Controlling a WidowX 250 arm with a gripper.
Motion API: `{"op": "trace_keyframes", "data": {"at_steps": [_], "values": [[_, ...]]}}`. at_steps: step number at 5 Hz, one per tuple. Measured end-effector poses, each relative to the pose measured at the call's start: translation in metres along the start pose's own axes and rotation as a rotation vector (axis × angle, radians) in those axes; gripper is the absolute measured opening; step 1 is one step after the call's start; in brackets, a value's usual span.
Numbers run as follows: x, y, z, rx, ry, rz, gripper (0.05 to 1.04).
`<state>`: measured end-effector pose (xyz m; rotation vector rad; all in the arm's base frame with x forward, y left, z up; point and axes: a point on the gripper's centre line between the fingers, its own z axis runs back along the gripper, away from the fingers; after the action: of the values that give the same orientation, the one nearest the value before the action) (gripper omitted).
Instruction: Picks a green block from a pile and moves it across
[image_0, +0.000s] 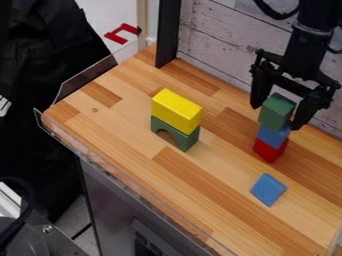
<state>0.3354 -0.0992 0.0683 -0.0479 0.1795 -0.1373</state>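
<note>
One green block (276, 113) sits within the spread claw (276, 116).

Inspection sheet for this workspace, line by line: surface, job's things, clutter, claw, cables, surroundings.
Surface: wooden counter
Job's things: green block above blue block on red block; yellow block on green arch; blue piece lying loose
Clutter: red piece beyond counter's edge
Claw: at the green block; grip unclear
Cables: black cable, top right
Surroundings: plank wall; dark cloth at picture's left
</note>
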Motion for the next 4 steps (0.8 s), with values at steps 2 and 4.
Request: {"op": "trace_keyframes", "data": {"at_steps": [2, 4], "values": [[-0.015, 0.003, 0.059, -0.022, -0.13, 0.072, 0.999], [-0.03, 0.029, 0.085, -0.018, -0.16, 0.141, 0.999]]}}
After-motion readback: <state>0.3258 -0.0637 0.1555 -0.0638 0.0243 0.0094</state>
